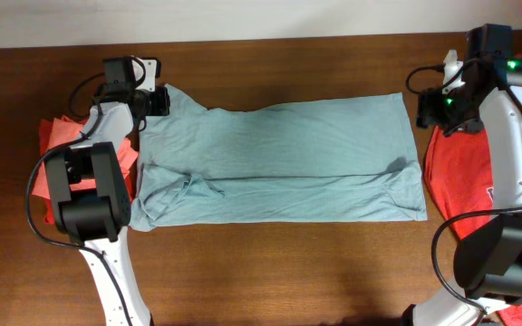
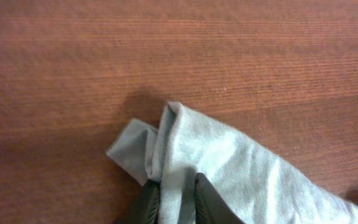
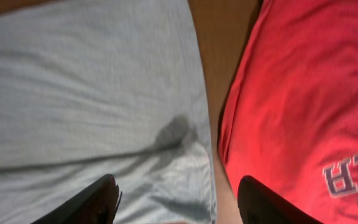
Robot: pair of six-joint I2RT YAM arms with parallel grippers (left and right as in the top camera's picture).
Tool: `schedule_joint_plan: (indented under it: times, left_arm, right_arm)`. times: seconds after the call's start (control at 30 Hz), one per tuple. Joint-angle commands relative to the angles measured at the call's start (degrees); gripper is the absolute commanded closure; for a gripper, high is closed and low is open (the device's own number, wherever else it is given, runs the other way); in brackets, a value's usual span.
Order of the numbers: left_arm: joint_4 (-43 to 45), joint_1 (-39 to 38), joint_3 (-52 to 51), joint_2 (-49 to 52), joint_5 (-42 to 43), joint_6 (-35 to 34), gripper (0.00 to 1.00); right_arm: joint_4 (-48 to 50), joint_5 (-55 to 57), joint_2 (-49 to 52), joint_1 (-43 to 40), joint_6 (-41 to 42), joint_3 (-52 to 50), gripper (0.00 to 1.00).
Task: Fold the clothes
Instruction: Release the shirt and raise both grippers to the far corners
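Observation:
A light blue-grey shirt (image 1: 279,158) lies spread across the middle of the wooden table, folded lengthwise. My left gripper (image 1: 157,98) is at its top left corner and is still closing on a bunched fold of the shirt (image 2: 185,155). My right gripper (image 1: 429,107) hovers just off the shirt's top right corner. In the right wrist view its fingers (image 3: 179,199) are wide open and empty above the shirt's right edge (image 3: 104,93).
A red shirt with white lettering (image 1: 478,177) lies at the right edge of the table, also in the right wrist view (image 3: 297,93). Red-pink cloth (image 1: 62,145) lies under the left arm. Bare wood (image 1: 279,263) shows in front of the shirt.

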Motion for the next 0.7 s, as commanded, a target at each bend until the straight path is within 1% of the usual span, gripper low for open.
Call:
schedule_joint_plan:
  times: [0.0, 0.1, 0.23, 0.3, 0.37, 0.4, 0.53, 0.67]
  left_arm:
    - [-2.54, 0.15, 2.99, 0.42, 3.54, -1.53, 0.85]
    - [-5.03, 0.15, 3.98, -1.07, 4.37, -2.62, 0.88]
    - [-7.26, 0.15, 4.11, -4.28, 4.24, -2.67, 0.88]
    - [-8.17, 0.15, 4.11, -5.68, 3.65, -4.85, 0.88]
    - [-9.03, 0.13, 4.11, -6.71, 3.67, -6.78, 0.88]
    - [-9.64, 0.02, 4.11, -6.95, 3.67, -6.75, 0.88]
    - [-11.19, 0.04, 4.07, -6.95, 2.62, -6.73, 0.88]
    - [-12.13, 0.04, 4.07, -6.95, 1.31, -6.73, 0.88]
  right_arm:
    - [4.13, -0.31, 0.22, 0.0, 0.07, 0.33, 0.34]
    - [10.12, -0.35, 1.29, -0.02, 0.07, 0.33, 0.33]
    - [16.11, -0.46, 4.17, 0.0, 0.07, 0.33, 0.33]
    - [19.32, -0.59, 6.38, 0.0, 0.04, 0.33, 0.28]
    - [23.3, -0.57, 9.27, -0.02, 0.02, 0.33, 0.26]
    - [26.82, -0.57, 11.93, 0.0, 0.04, 0.33, 0.26]
    - [33.4, -1.03, 17.42, -0.02, 0.04, 0.33, 0.23]
    - [38.84, -4.42, 21.73, 0.0, 0.04, 0.33, 0.23]
